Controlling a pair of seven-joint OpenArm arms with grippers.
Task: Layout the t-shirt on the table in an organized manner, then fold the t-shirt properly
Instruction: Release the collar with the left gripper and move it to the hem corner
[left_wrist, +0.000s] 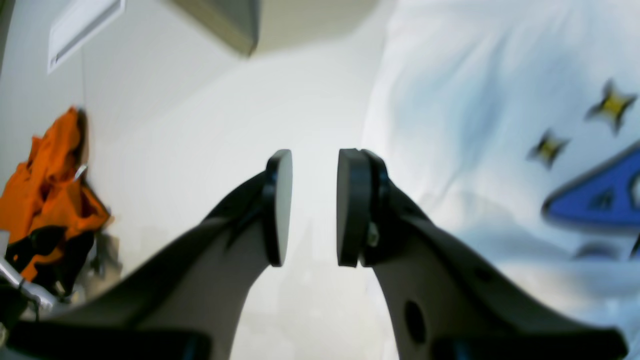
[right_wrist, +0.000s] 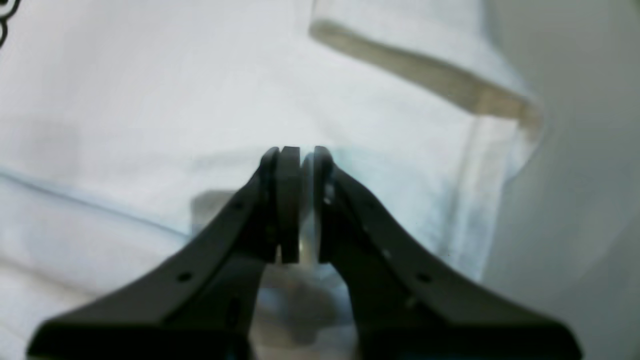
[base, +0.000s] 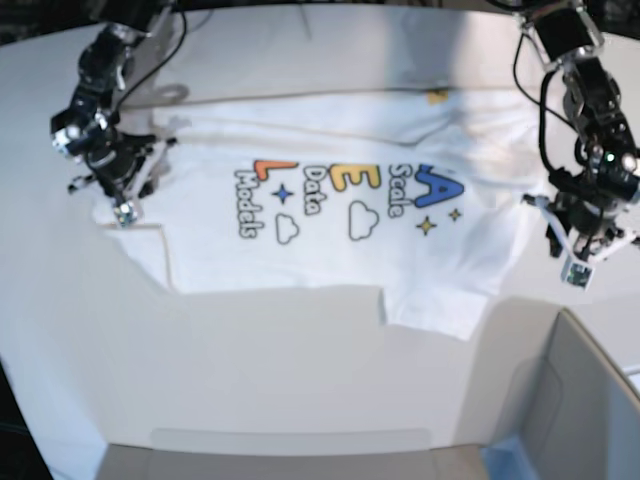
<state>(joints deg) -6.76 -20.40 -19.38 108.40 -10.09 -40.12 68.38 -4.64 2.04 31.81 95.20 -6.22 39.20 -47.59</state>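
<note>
The white t-shirt (base: 320, 250) lies spread on the white table (base: 250, 370), print up, hem toward the left of the base view and the yellow neck tag (base: 437, 97) at the far right. My right gripper (base: 122, 208) is at the shirt's hem corner. In the right wrist view it (right_wrist: 301, 205) is shut and empty, above the shirt's cloth (right_wrist: 150, 100). My left gripper (base: 578, 268) hangs open and empty over bare table (left_wrist: 250, 125) just beside the shirt's edge (left_wrist: 450, 100), near the stars and blue letter.
A grey box (base: 560, 400) stands at the front right corner of the base view, close to my left arm. An orange cloth (left_wrist: 50, 190) hangs off to the left in the left wrist view. The shirt's near sleeve (base: 440, 310) lies close to the box.
</note>
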